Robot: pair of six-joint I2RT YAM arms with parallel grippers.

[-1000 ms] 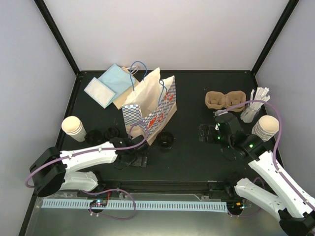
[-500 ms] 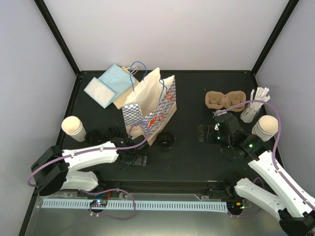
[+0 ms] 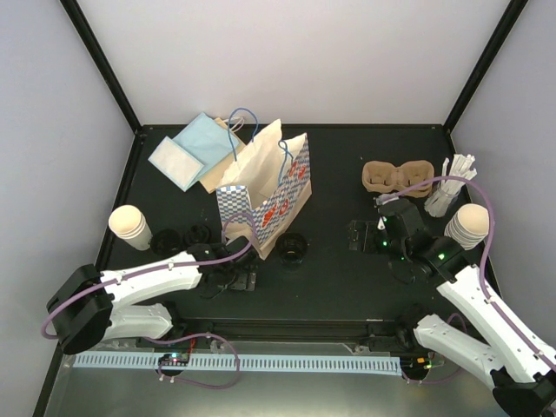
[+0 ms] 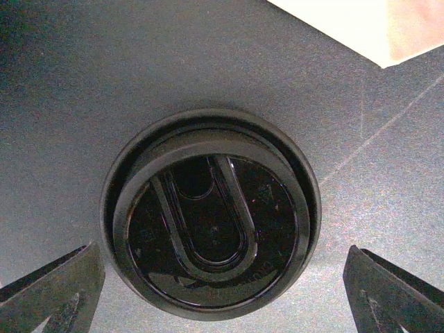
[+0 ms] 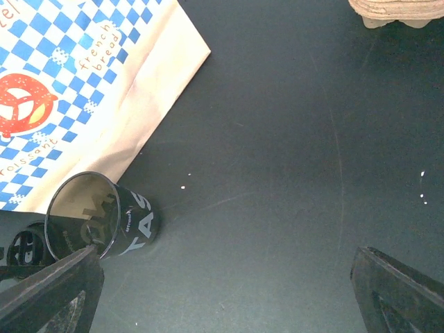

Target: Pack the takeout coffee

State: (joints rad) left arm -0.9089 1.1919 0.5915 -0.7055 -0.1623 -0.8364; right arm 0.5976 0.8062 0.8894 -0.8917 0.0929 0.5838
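Left wrist view: black lid (image 4: pixel 211 222) between wide-apart, empty left gripper (image 4: pixel 223 253) tips, half cropped; right gripper (image 5: pixel 227 251) equally wide, empty

Bare table (image 5: pixel 277 173) lane between paper bag (image 3: pixel 265 195) and pulp tray (image 3: pixel 397 176), open under right gripper (image 3: pixel 358 234). Black cup (image 5: pixel 104 222) just beside bag's near edge, blocking low passes there. Around black lid (image 4: pixel 211 215): free gaps either side, inside left gripper (image 3: pixel 234 280) fingers (image 4: pixel 48 291); bag corner close beyond. Stir sticks (image 3: pixel 452 187) and paper cup (image 3: pixel 469 224) crowding right edge.
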